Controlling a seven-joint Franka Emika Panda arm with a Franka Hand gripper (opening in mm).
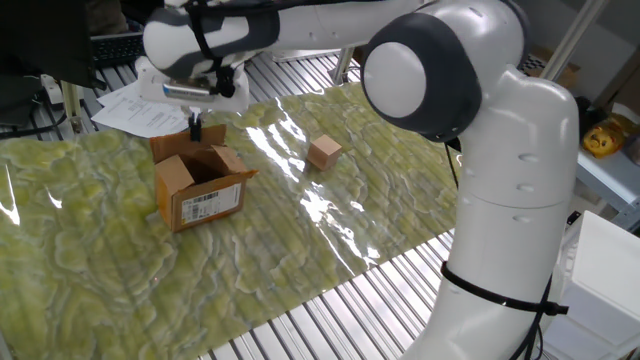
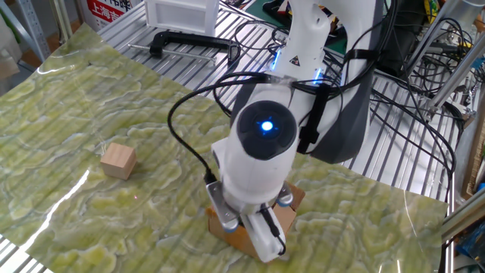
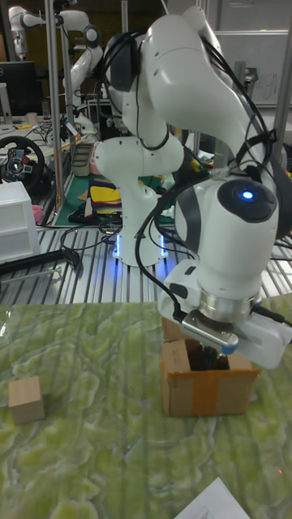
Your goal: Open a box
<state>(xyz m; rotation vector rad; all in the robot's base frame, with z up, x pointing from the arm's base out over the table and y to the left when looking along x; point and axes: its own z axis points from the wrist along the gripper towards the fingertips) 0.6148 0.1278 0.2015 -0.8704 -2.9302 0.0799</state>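
The box (image 1: 201, 190) is a small brown carton with a white barcode label facing front, and its top flaps stand spread open. My gripper (image 1: 194, 130) hangs just above its rear left flap, the dark fingers pressed together with nothing seen between them. In the other fixed view the gripper's hand covers most of the box (image 2: 292, 202). The tall fixed view shows the fingers (image 3: 212, 358) at the box's (image 3: 207, 393) open top, with a flap raised behind them.
A small tan cube (image 1: 323, 152) (image 2: 119, 161) (image 3: 26, 399) lies on the green patterned mat (image 1: 400, 190), apart from the box. Papers (image 1: 130, 110) sit behind the box. A metal slatted table (image 1: 330, 320) borders the mat.
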